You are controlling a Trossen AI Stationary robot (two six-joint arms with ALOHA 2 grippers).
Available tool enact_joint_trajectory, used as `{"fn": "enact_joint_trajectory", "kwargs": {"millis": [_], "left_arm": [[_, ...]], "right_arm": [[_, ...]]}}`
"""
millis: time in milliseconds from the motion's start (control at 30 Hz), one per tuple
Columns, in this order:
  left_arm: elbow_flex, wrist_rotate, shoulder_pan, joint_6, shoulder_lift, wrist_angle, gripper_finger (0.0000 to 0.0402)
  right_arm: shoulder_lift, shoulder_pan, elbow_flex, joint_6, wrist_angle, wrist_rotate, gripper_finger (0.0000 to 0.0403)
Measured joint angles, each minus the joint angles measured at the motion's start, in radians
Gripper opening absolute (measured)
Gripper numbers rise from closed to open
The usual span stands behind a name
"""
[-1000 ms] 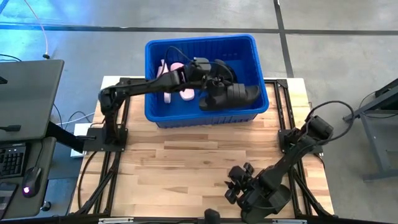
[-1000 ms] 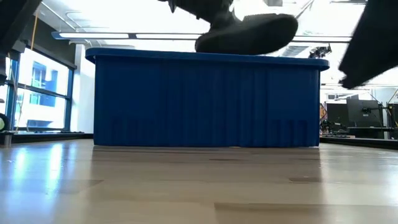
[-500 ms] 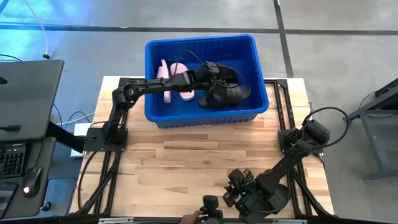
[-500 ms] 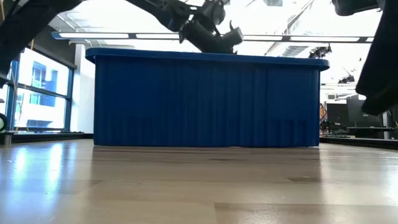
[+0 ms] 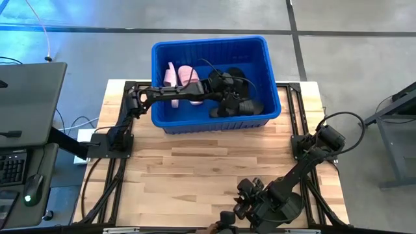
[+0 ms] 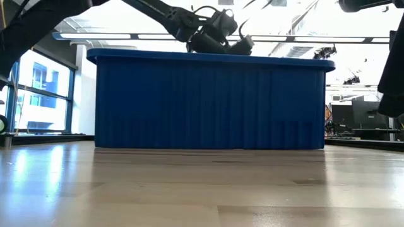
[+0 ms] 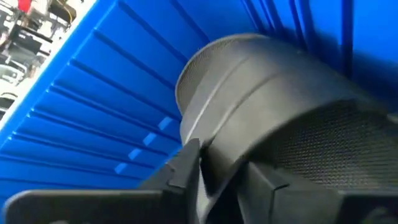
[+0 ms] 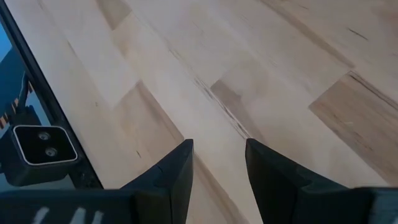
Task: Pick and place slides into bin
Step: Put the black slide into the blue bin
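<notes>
The blue bin [image 5: 214, 123] stands at the table's far side and fills the low view [image 6: 208, 101]. My left gripper [image 5: 226, 93] reaches into it from the left and is opening on a black slide [image 5: 239, 106] that lies low in the bin by its near wall. Another black slide [image 5: 235, 73] and two pink slides [image 5: 181, 77] lie on the bin's floor. In the low view my left gripper [image 6: 237, 41] shows just above the rim and the slides are hidden. My right gripper [image 5: 242, 195] is open and empty over the table's near edge. My left gripper has an edge of the black slide [image 7: 214, 165] between its two fingers [image 7: 186, 168]. The fingers slant down into the bin from its left. The slide's wide strap [image 7: 323, 137] bulges just past the fingertips, against the bin's ribbed wall [image 7: 93, 93]. Whether the slide rests on the bin's floor is hidden.
Bare wood table [image 5: 195, 169] lies between the bin and the near edge, and it fills the right wrist view [image 8: 249, 74]. A small dark camera [image 5: 225, 218] sits at the near edge. A desk with a keyboard [image 5: 13, 166] stands left of the table.
My left gripper has gone down into the bin with the black slide. The slide hung above the rim a second ago and now sits below it, toward the bin's near wall. The left arm has stretched lower across the bin's left rim.
</notes>
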Motion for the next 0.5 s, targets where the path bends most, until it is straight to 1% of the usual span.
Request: {"fn": "enact_joint_trajectory", "kwargs": {"millis": [200,300,400,500], "left_arm": [[0.000,0.004,-0.004,-0.048,-0.001,-0.025,0.0158],[0.013,-0.019,-0.009,-0.055,-0.006,-0.043,0.0193],[0.076,-0.058,-0.018,-0.068,-0.016,-0.079,0.0221],[0.179,-0.068,-0.025,-0.079,-0.021,-0.170,0.0240]], "right_arm": [[0.000,0.000,0.000,0.002,0.001,-0.005,0.0138],[0.000,-0.001,0.000,0.000,0.001,0.020,0.0138],[-0.001,-0.007,0.000,0.000,0.000,0.067,0.0138],[-0.001,-0.012,0.000,-0.001,0.000,0.121,0.0138]]}}
